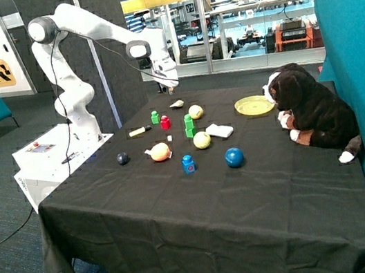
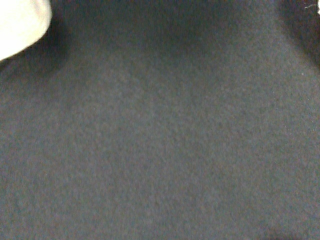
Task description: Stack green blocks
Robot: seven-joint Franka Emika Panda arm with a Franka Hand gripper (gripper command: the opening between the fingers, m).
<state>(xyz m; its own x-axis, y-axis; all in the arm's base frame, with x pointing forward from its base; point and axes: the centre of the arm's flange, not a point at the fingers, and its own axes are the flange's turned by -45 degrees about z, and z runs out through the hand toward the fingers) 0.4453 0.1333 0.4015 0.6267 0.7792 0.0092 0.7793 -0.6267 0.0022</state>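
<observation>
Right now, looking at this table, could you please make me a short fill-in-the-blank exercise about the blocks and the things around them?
1. The green stack is made of ____ green blocks.
2. The single green block stands right beside the ____ block.
3. The stuffed dog lies next to the ____ plate.
4. The claw hangs above the table's black cloth, holding ____.

Missing words: two; red; yellow; nothing

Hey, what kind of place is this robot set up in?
Probably a robotics lab or workshop. Behind the glass partition are benches loaded with equipment, and a robot arm stands at a black-draped table strewn with toys.
</observation>
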